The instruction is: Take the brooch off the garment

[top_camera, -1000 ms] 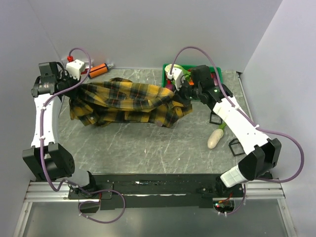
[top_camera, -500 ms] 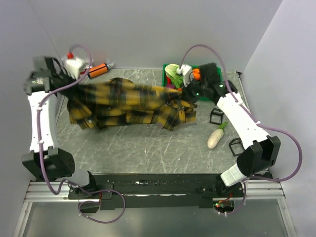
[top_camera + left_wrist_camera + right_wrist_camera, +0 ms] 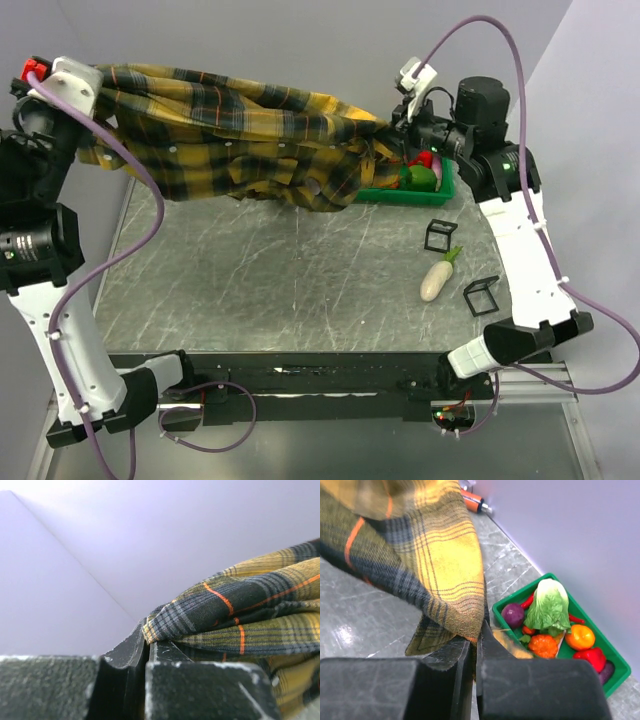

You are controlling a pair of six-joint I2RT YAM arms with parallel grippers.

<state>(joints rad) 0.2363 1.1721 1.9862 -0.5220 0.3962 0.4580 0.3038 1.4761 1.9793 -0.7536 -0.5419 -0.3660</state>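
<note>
Both arms have risen since a second ago. The shirt (image 3: 250, 130), then a heap on the table (image 3: 280, 300), now hangs stretched in the air between them.

The brooch shows in the top view as a round pinkish disc low on the cloth, right of its middle. A few small pale dots (image 3: 237, 176) show along the lower part of the cloth in the top view, but they are too small to be the brooch. Neither wrist view shows it.

The shirt sags in loose folds from upper left to right, its lower edge clear of the table. The left gripper (image 3: 100, 95) holds the left end high, near the back wall. In its wrist view the fingers (image 3: 165, 652) are clamped tight on a bunched fold of plaid. The right gripper (image 3: 392, 130) holds the right end a little lower. Its wrist view shows the fingers (image 3: 492, 647) pinched on a hem, with the cloth draping away to the left.

Just beneath the right end sits a green tray (image 3: 615, 672), partly hidden by the cloth in the top view. It holds toy vegetables: a lettuce (image 3: 547, 605), a purple ball (image 3: 512, 614), an orange fruit (image 3: 580, 636) and a red pepper (image 3: 592, 657). On the table nearer the arms lies a white radish (image 3: 436, 277), between two small black wire cubes (image 3: 439, 235). An orange cylinder (image 3: 475, 501) lies by the back wall.
</note>
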